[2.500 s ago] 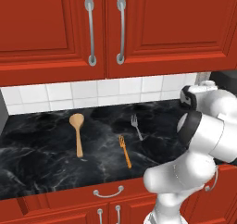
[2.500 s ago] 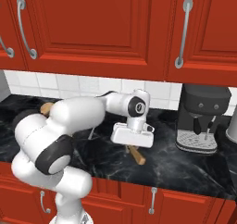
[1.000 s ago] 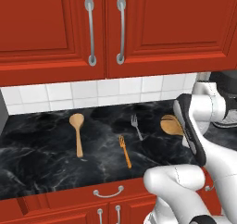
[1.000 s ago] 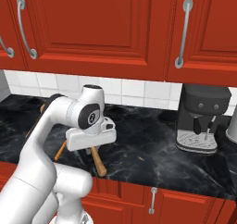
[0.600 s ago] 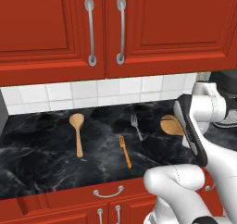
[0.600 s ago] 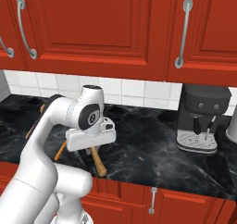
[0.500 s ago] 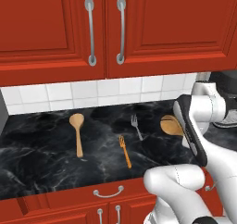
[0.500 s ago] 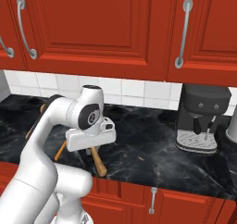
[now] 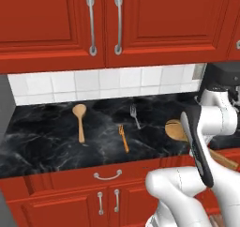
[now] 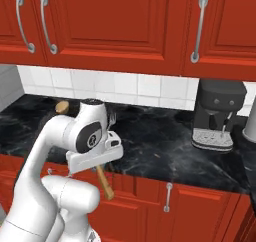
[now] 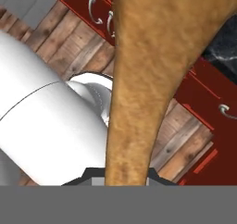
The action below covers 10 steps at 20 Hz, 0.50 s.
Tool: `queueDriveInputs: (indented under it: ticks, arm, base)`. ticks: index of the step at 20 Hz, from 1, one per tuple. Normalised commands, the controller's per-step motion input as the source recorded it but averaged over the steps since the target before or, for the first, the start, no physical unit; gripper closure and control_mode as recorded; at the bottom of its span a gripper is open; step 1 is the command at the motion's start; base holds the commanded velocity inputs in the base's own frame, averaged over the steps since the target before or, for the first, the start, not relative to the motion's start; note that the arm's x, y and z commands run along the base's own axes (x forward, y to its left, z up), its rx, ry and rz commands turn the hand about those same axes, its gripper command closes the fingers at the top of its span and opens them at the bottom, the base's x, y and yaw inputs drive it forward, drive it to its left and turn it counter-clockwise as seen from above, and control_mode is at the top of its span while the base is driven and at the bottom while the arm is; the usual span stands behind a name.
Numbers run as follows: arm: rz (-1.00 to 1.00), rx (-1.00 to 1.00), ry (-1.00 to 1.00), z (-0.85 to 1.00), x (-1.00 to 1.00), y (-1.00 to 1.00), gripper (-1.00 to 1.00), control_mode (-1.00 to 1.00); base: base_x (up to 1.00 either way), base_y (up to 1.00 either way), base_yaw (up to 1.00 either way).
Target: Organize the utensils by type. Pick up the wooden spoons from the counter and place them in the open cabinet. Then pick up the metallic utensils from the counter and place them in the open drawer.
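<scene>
Left base view: taken from behind the arm on its left, facing forward and slightly down at the black marble counter (image 9: pixel 42 141) and red upper cabinets (image 9: pixel 103 24) from moderate range. Right base view: the same counter (image 10: pixel 165 151) and cabinets seen from the right, reaching to the coffee machine (image 10: pixel 216 113). Hand view: very close, looking along a wooden spoon (image 11: pixel 139 79) toward the wooden floor (image 11: pixel 69 42) and lower red cabinets (image 11: pixel 208 98).

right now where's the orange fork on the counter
In the left base view the orange fork lies mid-counter near the front edge, between the small wooden spoon on its left and the metal fork just behind it to the right.
</scene>
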Motion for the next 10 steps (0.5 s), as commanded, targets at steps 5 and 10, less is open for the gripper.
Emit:
queueDriveInputs:
  ticks: [5,10]
  arm:
    - [0.00,0.00,0.00,0.00,0.00,0.00,1.00,1.00]
    - [0.00,0.00,0.00,0.00,0.00,0.00,1.00,1.00]
  base:
    - [-0.68,-0.22,-0.01]
    - [-0.11,-0.09,-0.47]
